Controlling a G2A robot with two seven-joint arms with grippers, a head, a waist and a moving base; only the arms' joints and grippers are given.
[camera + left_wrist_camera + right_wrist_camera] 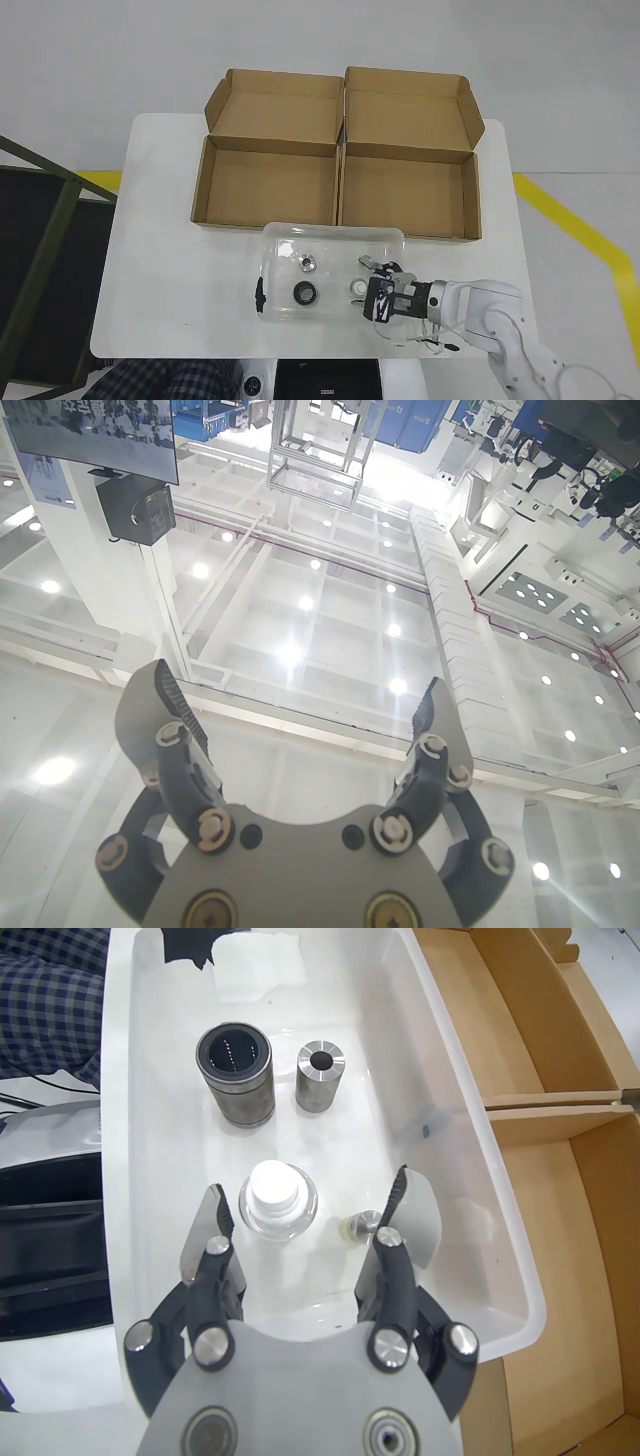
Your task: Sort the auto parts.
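Over the near end of the clear plastic bin, my right gripper hangs with its jaws spread wide and nothing between them. The bin sits on the white table, just in front of two open cardboard boxes that stand side by side.

Four parts rest on the bin's floor. Farthest from my fingers is a dark linear bearing, a stout cylinder with black rings at its ends. It stands upright on one end, long axis vertical, its open bore facing up. Just beside it, apart from it and on the side toward the boxes, stands a shorter steel sleeve. It is bright and plain, also upright, its small centre hole facing up.

Closer to me sits a white stepped plug on a clear round base, its narrow end upward. It lies below the gap between my two fingers. A small metal piece with a pale base stands upright. Its top is partly hidden behind my finger on the boxes' side.

My left gripper is well away from all this. It points up at the ceiling, jaws wide apart and empty.
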